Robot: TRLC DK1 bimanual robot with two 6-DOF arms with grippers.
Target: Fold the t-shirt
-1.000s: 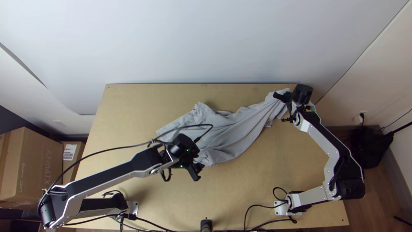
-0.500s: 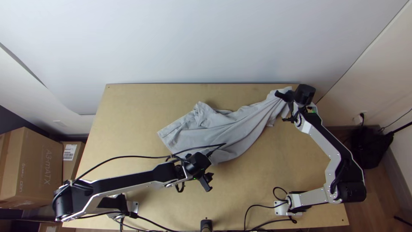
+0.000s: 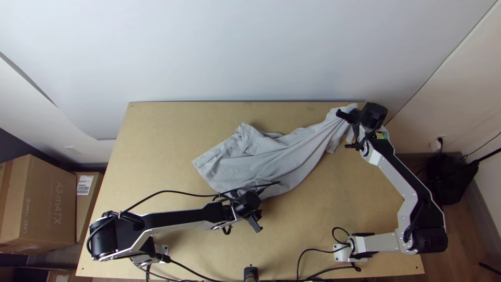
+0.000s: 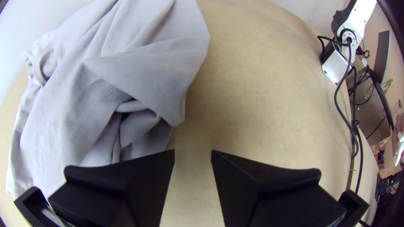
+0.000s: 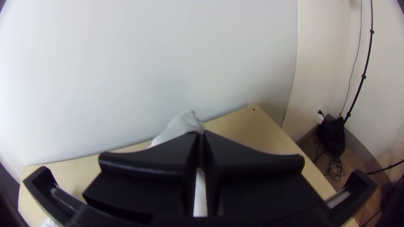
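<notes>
A light wooden table [image 3: 323,209] is stretching beneath the two grippers. On it, a grey T-shirt [image 3: 266,159] is lying crumpled, its broad part spreading beyond the left gripper [image 3: 254,223] and its other end narrowing into long folds toward the right gripper [image 3: 350,121], which is pinching it. The right arm's base [image 3: 342,254] is standing nearer the table's front edge than either gripper.

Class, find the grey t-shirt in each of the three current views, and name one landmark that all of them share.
Top view: t-shirt in loose folds over the middle of the table, one end drawn towards its far right corner.
Left wrist view: folds beyond one finger of the open left gripper.
Right wrist view: a bunched end, pinched in the right gripper.
Shared landmark: the wooden table.
</notes>
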